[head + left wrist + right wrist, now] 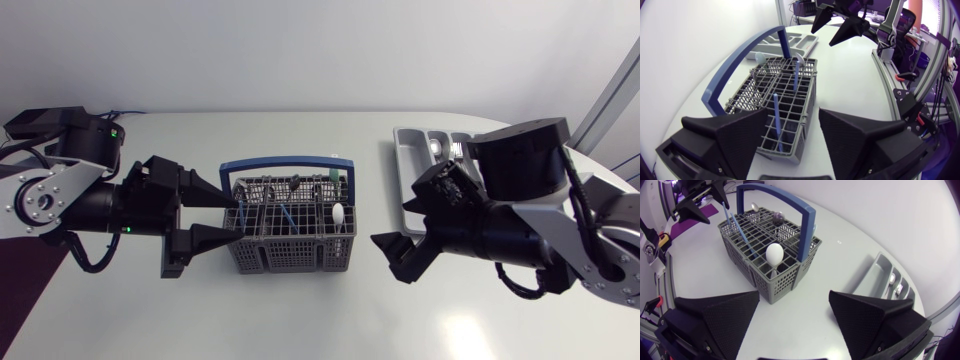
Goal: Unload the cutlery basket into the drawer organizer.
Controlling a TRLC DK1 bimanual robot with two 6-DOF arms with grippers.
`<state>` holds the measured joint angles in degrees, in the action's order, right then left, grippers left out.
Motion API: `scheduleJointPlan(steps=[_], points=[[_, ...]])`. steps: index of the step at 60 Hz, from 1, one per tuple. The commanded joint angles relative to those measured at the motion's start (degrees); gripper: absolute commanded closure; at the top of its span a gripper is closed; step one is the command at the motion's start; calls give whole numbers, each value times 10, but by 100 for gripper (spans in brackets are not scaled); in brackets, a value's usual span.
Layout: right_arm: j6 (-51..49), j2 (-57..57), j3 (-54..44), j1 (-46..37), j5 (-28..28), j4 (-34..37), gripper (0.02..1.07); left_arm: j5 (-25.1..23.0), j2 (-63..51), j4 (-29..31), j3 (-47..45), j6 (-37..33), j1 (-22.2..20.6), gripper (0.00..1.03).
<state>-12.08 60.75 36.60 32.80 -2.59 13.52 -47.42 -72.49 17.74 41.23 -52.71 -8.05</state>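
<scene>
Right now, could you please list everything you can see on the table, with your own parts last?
cutlery basket: one, grey with blue handle, mid-table
white spoon: one, white, upright in the basket's end nearer the organizer
blue-handled pieces: at least two, blue, upright in the basket
metal spoons: count unclear, silver, in the basket
drawer organizer: one, grey, right of the basket
sorted cutlery: count unclear, silver, in the organizer
table: one, white
left pincer: black, open, at the basket's left end
right pincer: black, open, between basket and organizer
</scene>
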Motion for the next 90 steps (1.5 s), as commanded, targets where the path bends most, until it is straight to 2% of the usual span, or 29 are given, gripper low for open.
scheduleJointPlan(steps=[1, 12, 15, 17, 21, 32, 56, 74, 80, 88, 90], points=[[-7, 3, -8, 9, -1, 1, 7, 3, -17, -13, 17, -4, -5, 31], [-9, 2, -13, 17, -1, 1, 7, 22, -40, -57, 17, 11, -14, 46], [-9, 2, -13, 18, -1, 1, 7, 25, -44, -68, 17, 13, -17, 55], [-9, 2, -13, 18, -1, 1, 7, 33, -46, -75, 16, 15, -22, 67], [-10, 0, -14, 19, -1, 2, 7, 36, -49, -87, 15, 20, -28, 76], [-12, -3, -19, 28, -1, 1, 7, 44, -42, -97, 13, 22, -28, 81], [-11, -1, -19, 39, 0, -1, 7, 46, 13, -102, 14, 46, -17, 83], [-9, 0, -24, 44, 0, -2, 7, 50, 47, -55, 29, 48, -16, 82], [-9, 0, -28, 46, 0, -5, 7, 50, 36, -31, 24, 21, -14, 69], [-8, 1, -33, 47, 1, -10, 7, 58, 27, -30, 16, 10, -13, 56], [-8, 2, -35, 47, 1, -11, 7, 59, 26, -30, 15, 9, -13, 56]])
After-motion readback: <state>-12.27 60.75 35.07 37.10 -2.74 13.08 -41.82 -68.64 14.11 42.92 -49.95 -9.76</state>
